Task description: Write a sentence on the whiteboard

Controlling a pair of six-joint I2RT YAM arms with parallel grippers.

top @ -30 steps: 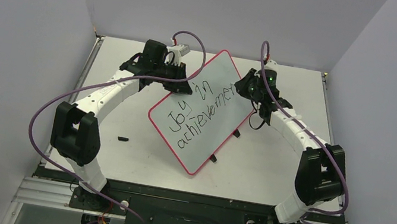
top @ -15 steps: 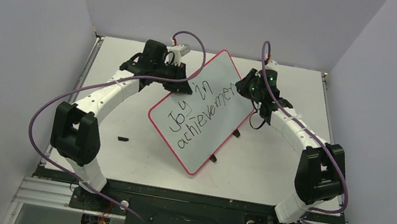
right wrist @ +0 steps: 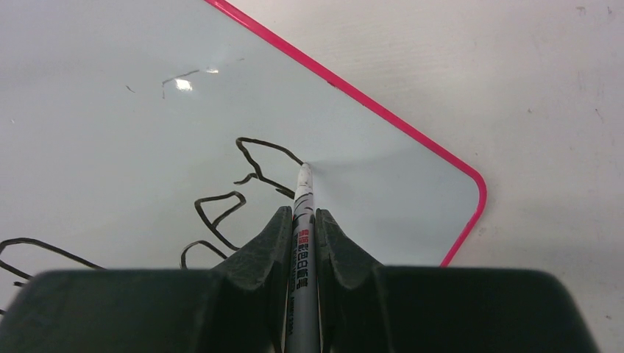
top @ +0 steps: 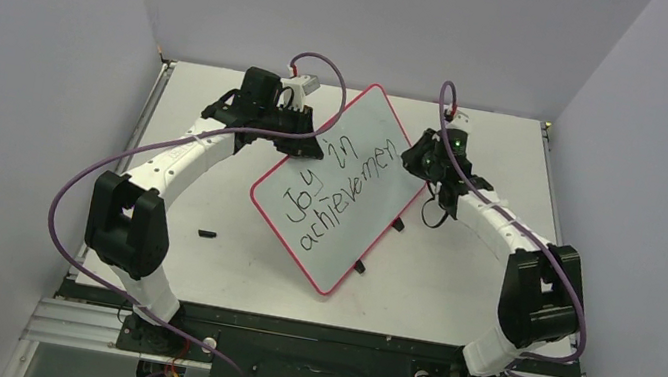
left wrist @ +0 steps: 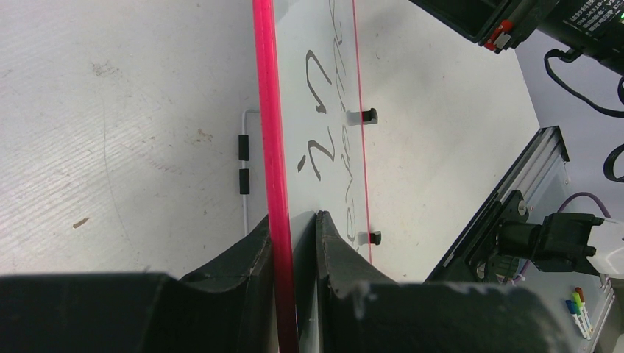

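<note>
Now, with the left gripper (left wrist: 293, 220) pinching the rim of the whiteboard (top: 329, 261) mid-table and the right gripper (right wrist: 303, 217) clamped on the marker (right wrist: 302, 197), light even pressure should finish the sentence (top: 335, 189) without shifting it

1. The whiteboard (top: 355, 237), pale with a thin red rim and rounded corners, is sitting turned diagonally at mid-surface.
2. The sentence (top: 340, 190), in black handwriting, is running across two lines as "Joy in achievemen".
</note>
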